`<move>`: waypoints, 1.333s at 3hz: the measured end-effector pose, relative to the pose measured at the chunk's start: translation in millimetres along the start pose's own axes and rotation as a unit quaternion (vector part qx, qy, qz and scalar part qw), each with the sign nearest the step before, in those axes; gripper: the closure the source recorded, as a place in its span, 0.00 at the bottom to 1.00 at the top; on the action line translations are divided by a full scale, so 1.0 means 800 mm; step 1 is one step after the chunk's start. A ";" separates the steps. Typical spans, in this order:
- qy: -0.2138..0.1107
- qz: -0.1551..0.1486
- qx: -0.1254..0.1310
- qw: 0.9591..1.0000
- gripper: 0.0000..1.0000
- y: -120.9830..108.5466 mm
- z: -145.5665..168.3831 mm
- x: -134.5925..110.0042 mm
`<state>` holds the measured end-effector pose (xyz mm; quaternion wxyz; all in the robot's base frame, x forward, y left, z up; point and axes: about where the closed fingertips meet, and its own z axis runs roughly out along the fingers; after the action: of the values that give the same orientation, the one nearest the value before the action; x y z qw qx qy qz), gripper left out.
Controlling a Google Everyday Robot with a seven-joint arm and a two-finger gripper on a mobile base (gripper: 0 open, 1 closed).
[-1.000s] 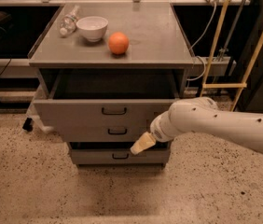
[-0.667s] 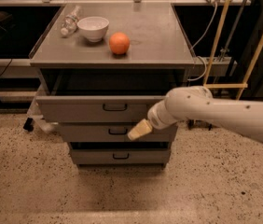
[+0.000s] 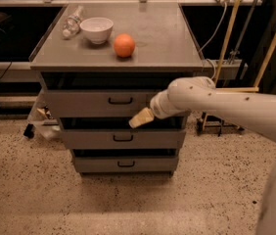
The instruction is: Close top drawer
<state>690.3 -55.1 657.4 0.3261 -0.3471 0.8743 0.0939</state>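
The top drawer (image 3: 94, 103) is the uppermost of three grey metal drawers in a cabinet, with a small dark loop handle (image 3: 120, 101) at its centre. Its front stands slightly out from the cabinet, with a dark gap above it. My gripper (image 3: 141, 118) reaches in from the right on a white arm. Its cream-coloured tip lies against the lower edge of the top drawer's front, just right of the handle.
On the cabinet top (image 3: 162, 38) are an orange (image 3: 124, 45), a white bowl (image 3: 97, 29) and a clear bottle lying down (image 3: 72, 22). The middle drawer (image 3: 123, 138) and bottom drawer (image 3: 126, 164) are below. Wooden poles and cables stand to the right (image 3: 228, 38).
The view has not moved. My gripper has moved up from the middle drawer's level to the top drawer's front. The top drawer stands less far out than before.
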 end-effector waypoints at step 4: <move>0.041 0.090 0.007 0.995 0.00 0.040 -0.120 0.095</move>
<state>578.8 -110.6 681.0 0.2830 -0.2683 0.9152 0.1022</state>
